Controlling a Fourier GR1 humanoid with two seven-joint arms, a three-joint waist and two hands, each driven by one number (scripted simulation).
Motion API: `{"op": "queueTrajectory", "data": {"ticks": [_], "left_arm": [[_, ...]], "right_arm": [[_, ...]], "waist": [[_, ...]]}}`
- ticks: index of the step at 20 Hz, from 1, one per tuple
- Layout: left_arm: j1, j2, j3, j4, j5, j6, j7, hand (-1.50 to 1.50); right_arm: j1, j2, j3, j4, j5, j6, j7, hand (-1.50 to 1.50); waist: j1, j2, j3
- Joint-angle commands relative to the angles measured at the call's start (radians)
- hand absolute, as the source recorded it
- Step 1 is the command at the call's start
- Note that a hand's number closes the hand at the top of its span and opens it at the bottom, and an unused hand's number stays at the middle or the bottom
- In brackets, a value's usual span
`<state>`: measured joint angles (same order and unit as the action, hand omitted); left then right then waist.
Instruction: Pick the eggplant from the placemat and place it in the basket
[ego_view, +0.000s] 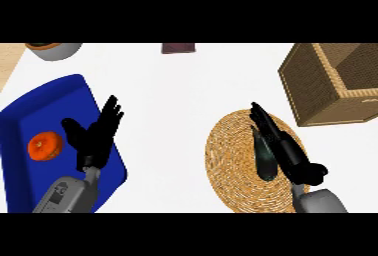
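Grey forearms are coming in from the lower edge, each ending in a black hand. Lying on the round woven placemat (229, 165) is the eggplant (263, 159), a dark, glossy, elongated shape partly hidden by the right hand (284, 147), whose straight fingers are stretching along and over it, touching rather than curling round it. Up and to the right, the square wicker basket (314, 95) is standing apart from the placemat. At the left, the left hand (92, 135) is resting with fingers spread over a blue tray (44, 105) beside an orange fruit (44, 146).
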<state>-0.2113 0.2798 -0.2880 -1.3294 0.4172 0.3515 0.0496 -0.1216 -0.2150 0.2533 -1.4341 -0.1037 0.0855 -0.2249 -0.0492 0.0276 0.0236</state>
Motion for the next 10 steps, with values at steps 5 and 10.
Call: {"op": "queueTrajectory", "data": {"ticks": [5,10], "left_arm": [[0.124,0.086,-0.043,0.087,-0.029,-0.064,0.077,0.0],[0.182,0.104,-0.078,0.079,-0.051,-0.073,0.097,0.0]], "right_arm": [[-0.23,0.075,-0.168,0.142,-0.31,0.137,0.145,1.5],[-0.26,0.133,0.004,0.131,-0.249,0.236,0.143,1.5]], "waist": [[0.096,-0.014,-0.022],[0.087,-0.024,-0.023]]}}
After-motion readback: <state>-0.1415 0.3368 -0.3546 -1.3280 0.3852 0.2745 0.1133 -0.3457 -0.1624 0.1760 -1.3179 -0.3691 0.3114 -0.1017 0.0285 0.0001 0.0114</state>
